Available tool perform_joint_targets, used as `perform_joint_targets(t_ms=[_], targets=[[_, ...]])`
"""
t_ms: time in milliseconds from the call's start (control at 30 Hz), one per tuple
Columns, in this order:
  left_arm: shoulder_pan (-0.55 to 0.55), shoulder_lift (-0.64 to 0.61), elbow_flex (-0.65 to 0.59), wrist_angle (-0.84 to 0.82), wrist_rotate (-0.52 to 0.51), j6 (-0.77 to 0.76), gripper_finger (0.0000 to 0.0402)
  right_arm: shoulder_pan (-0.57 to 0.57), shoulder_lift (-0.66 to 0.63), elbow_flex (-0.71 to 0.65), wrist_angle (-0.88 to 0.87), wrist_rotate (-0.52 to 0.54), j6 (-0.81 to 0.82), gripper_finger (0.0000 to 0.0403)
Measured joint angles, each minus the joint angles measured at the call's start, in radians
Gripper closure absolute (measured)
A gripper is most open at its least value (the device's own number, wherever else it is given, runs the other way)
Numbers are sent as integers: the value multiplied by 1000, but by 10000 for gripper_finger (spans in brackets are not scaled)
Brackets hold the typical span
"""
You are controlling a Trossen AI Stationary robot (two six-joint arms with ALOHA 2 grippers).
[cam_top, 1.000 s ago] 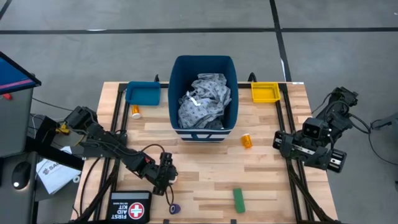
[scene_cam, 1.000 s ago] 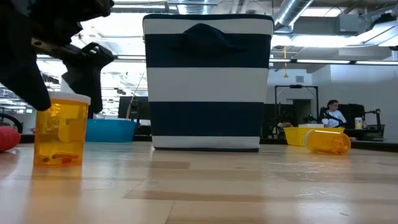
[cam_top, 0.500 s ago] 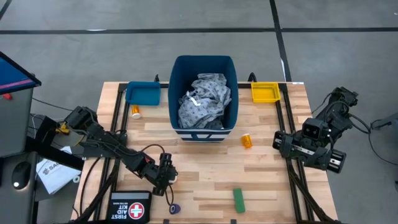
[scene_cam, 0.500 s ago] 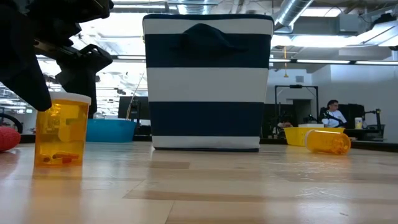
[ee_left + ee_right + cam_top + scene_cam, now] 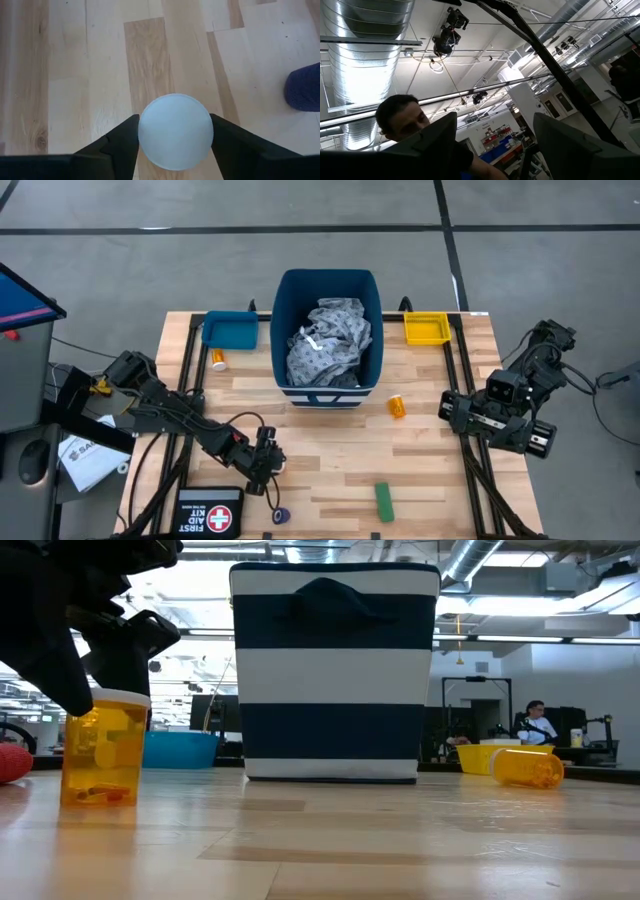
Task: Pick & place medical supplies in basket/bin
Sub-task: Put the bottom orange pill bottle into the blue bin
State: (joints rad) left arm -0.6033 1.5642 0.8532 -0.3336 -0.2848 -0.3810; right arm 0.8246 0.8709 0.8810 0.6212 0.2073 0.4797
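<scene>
High view: the tall dark blue rectangular bin [image 5: 328, 335] stands at the table's far middle with the grey patterned cloth gown [image 5: 329, 342] bundled inside it. A shallow teal tray [image 5: 230, 330] sits to its left and a shallow yellow tray [image 5: 426, 328] to its right. The left gripper [image 5: 268, 465] is low over the near left of the wooden table [image 5: 420, 460], beside the black first-aid pouch [image 5: 211, 514]. The right gripper [image 5: 449, 411] rests at the right edge.

Low view: an upright orange pill bottle with a white cap [image 5: 101, 748] stands just under the dark left gripper.

Left wrist view: both dark fingers [image 5: 117, 142] clasp the round white cap.

Right wrist view: its fingers [image 5: 437, 132] are spread apart, holding nothing, pointed at the ceiling.
</scene>
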Motion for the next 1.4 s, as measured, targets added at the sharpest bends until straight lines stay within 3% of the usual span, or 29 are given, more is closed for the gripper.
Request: perform_joint_targets(t_ms=[233,400,833,1100,1267,1400], targets=[[6,-2,0,-14,-24,-21,197,0,0,0,0,0,0,143],[23,-55,0,-138,-54,-71,198,0,0,0,0,0,0,143],[165,-417,0,-520,-137,-298,201,0,-2,0,-11,0,-6,143],[334,-575,1,-658,-150,-428,201,0,-2,0,-16,0,-15,143],[474,-619,1,-661,-246,-430,199,-1,-14,0,-27,0,-19,143],[610,-626,17,-661,-314,-338,199,-2,-28,0,-38,0,-23,143]])
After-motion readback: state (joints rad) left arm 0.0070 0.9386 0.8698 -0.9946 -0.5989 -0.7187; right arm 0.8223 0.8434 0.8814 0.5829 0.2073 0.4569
